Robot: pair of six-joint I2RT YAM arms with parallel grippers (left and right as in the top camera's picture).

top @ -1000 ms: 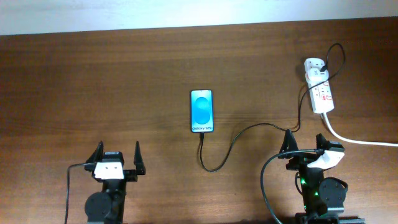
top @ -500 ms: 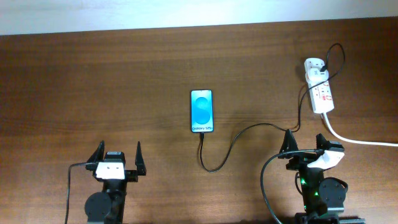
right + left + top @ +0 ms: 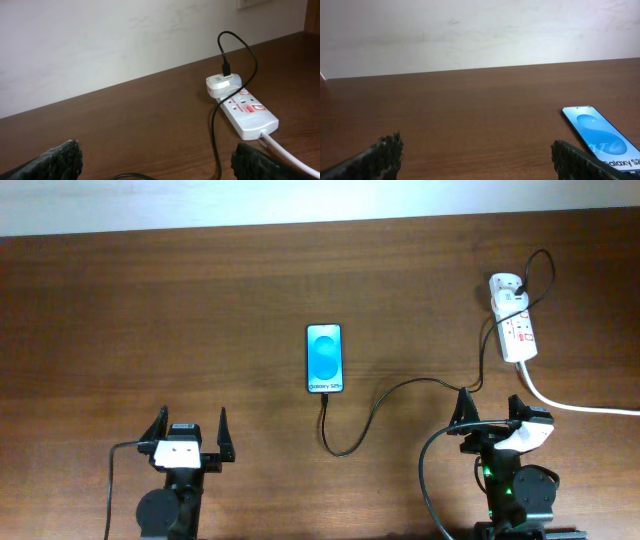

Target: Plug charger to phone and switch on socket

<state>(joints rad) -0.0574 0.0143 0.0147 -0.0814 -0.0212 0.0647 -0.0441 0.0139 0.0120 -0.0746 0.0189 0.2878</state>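
The phone lies flat mid-table with its cyan screen lit; it also shows at the right of the left wrist view. The charger, a thin black cable, runs from a white adaptor on the socket and loops to a tip just below the phone's near edge; whether they touch I cannot tell. In the right wrist view the socket sits ahead right, the charger trailing toward me. My left gripper and right gripper stand open and hold nothing.
A thick white cord leaves the socket's near end and runs off the right edge. The brown wooden table ends at a white wall at the back. A black arm cable loops beside the right arm's base.
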